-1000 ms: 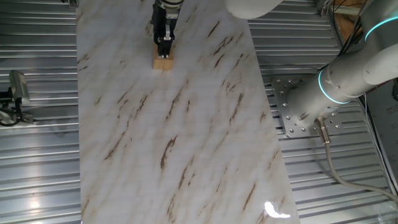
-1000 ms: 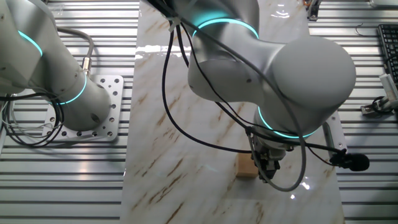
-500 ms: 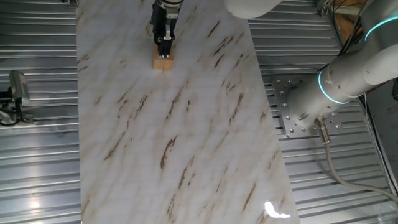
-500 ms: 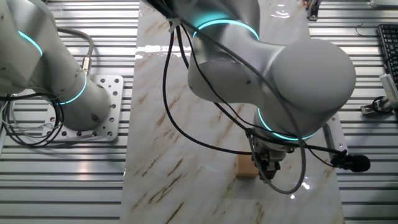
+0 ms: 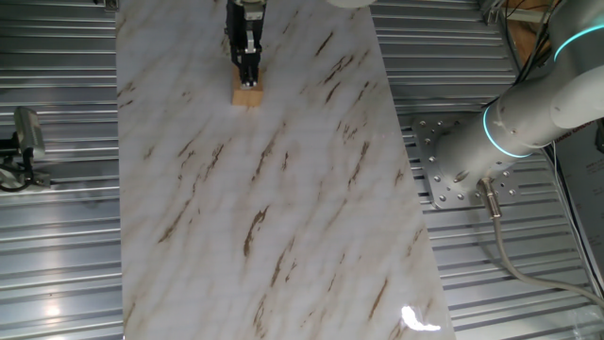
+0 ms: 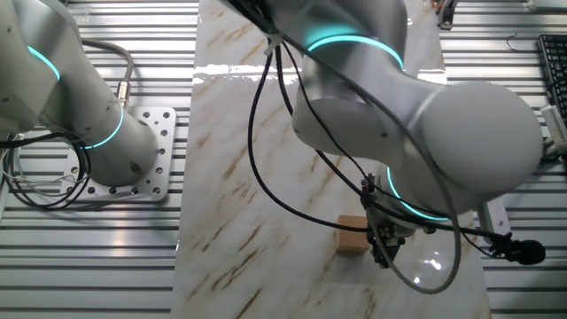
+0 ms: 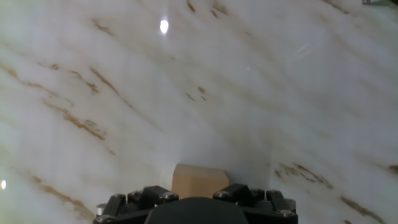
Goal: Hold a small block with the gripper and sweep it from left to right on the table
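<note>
The black fingers (image 5: 247,72) are set wide open at the small wooden block (image 5: 247,95), and the block appears not to be pinched between them; the contact faces themselves are hidden in every view, so the lack of a grasp is judged rather than seen. In the hand view the block (image 7: 199,180) is seen just ahead of the gripper (image 7: 198,200), its underside apparently down on the marble-patterned table (image 7: 249,93). In one fixed view the gripper (image 5: 247,77) is stood upright over the block, near the far end of the table (image 5: 283,208) and closer to its left long edge than to its right. In the other fixed view the block (image 6: 352,236) is found near the close end of the slab, just beside the gripper (image 6: 383,251), under the wrist's cyan ring (image 6: 416,211).

The block is judged not to be held, and the sweep itself is judged to be at or near its start. For the next move a steady sideways travel across the slab toward the opposite long edge is called for, with the block kept flat on the surface, so that it is neither tipped nor dragged off the edge.
</note>
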You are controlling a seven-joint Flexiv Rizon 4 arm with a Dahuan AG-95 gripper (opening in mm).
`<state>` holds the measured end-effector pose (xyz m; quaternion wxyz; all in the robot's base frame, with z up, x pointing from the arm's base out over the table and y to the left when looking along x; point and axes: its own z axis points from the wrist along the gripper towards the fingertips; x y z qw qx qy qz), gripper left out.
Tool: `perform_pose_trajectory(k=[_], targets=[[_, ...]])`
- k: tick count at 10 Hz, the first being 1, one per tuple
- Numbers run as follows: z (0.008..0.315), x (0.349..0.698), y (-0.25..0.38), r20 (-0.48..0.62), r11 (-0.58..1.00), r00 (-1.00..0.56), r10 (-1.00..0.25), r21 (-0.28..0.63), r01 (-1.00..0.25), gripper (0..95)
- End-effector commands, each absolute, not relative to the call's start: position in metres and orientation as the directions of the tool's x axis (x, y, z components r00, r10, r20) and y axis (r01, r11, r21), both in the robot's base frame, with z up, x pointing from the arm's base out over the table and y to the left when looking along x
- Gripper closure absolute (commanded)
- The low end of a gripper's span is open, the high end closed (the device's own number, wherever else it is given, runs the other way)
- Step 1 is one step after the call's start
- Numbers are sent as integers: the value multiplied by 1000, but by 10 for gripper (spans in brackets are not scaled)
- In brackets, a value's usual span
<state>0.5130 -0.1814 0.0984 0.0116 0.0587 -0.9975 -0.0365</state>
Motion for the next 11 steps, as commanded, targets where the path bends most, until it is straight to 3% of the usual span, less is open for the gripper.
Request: perform_pose_trajectory(k=[1,6,11], targets=[[98,514,-181,60,989,-990,-130,73,-126,0],[98,514,-181,69,995,-993,-98,-6,-99,0],[98,514,-181,45,997,-996,-76,-19,-77,0]])
